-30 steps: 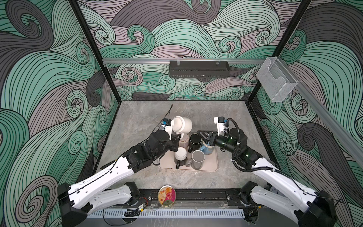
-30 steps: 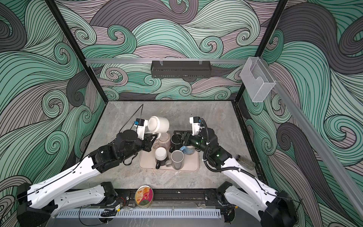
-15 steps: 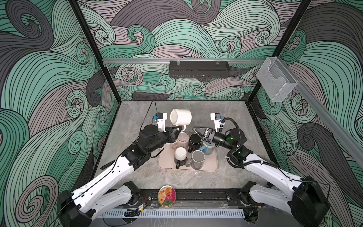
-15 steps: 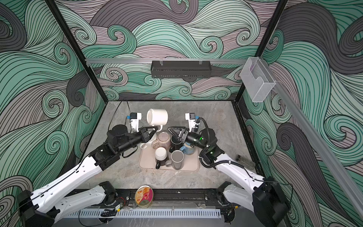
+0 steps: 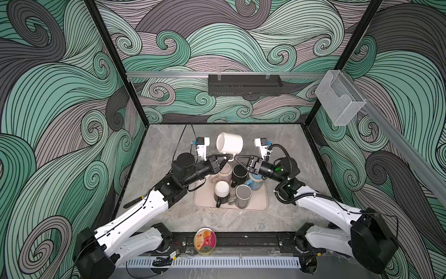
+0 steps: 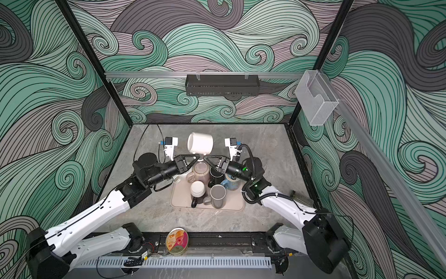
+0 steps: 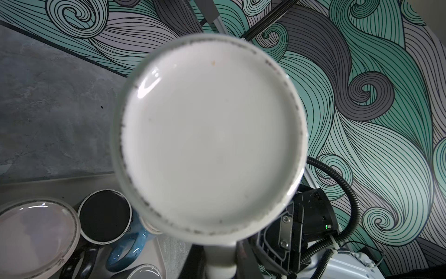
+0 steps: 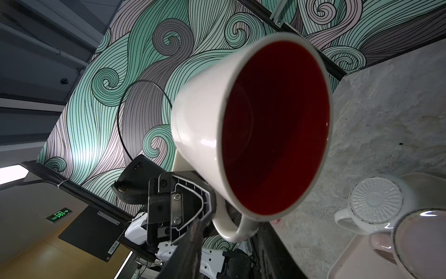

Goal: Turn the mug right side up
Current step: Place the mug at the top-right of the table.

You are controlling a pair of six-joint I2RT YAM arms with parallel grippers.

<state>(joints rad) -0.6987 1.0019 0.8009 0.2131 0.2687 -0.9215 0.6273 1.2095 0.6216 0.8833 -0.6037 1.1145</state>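
Note:
A white mug [image 5: 229,143] with a red inside [image 8: 275,128] hangs on its side above the tray in both top views [image 6: 200,143]. Its handle points down, its base [image 7: 212,137] faces the left arm and its mouth faces the right arm. My left gripper [image 5: 226,158] is shut on the handle [image 7: 220,258] from the left. My right gripper [image 5: 237,158] has come in from the right, and its fingers [image 8: 193,239] are still open on either side of the same handle [image 8: 237,229].
Under the held mug a beige tray [image 5: 258,205] carries several other mugs: pinkish [image 5: 225,172], black [image 5: 239,171], blue [image 5: 255,182], grey [image 5: 243,195] and a white one upside down [image 5: 221,189]. A round tin [image 5: 205,240] lies at the front rail.
The left arm raised the mug and turned it from tilted to lying level. The right gripper swung in from the tray to the handle with its jaws still open.

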